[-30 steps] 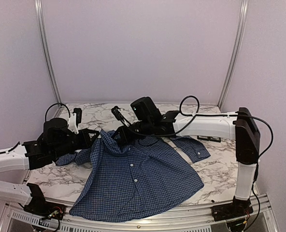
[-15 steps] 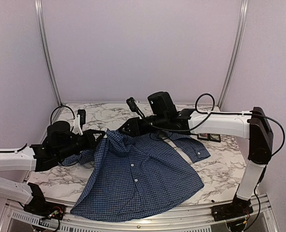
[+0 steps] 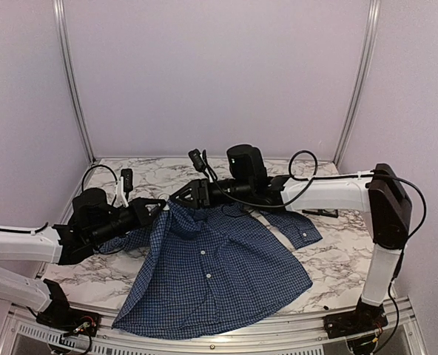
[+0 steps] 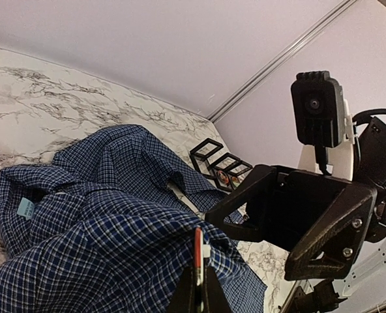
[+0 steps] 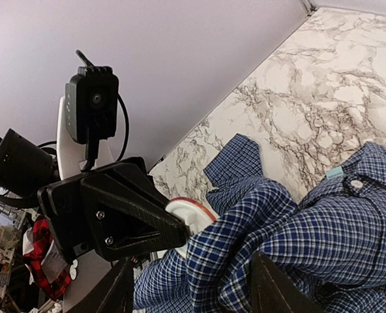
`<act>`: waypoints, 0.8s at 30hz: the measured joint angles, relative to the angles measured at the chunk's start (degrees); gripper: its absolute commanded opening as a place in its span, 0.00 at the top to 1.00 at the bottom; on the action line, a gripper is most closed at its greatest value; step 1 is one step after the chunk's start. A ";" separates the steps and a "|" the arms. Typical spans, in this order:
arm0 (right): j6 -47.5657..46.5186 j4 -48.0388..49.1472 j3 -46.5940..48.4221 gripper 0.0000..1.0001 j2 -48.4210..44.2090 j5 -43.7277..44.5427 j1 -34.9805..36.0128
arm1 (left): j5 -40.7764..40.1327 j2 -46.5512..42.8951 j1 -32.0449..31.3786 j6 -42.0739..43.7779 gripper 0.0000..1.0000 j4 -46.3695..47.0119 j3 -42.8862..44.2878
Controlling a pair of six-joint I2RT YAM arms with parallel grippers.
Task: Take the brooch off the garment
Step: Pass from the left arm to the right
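Fingers of the left gripper (image 4: 197,290) were clenched on the brooch (image 5: 192,216), holding the top of the shirt (image 3: 211,266) raised by it, while the right gripper (image 5: 193,287) stood open astride that fold, likely to grip cloth for a counter-pull.

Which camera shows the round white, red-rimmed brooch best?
Right wrist: the round white, red-rimmed brooch shows its face against the dark blue checked shirt. Left wrist shows it only edge-on in the left gripper; the top view shows it only small.
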 measured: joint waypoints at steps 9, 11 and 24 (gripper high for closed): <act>6.58 8.83 -2.84 0.53 2.99 -3.78 -0.81 | 1.92 1.57 0.11 -1.75 1.00 4.98 -0.55; 8.90 12.31 -4.28 0.57 3.23 -4.85 -1.33 | 2.36 2.32 0.15 -2.21 1.00 6.08 -0.57; 19.15 27.76 -7.02 0.76 6.23 -10.62 -2.93 | 4.68 4.13 0.26 -3.04 1.00 9.75 -0.55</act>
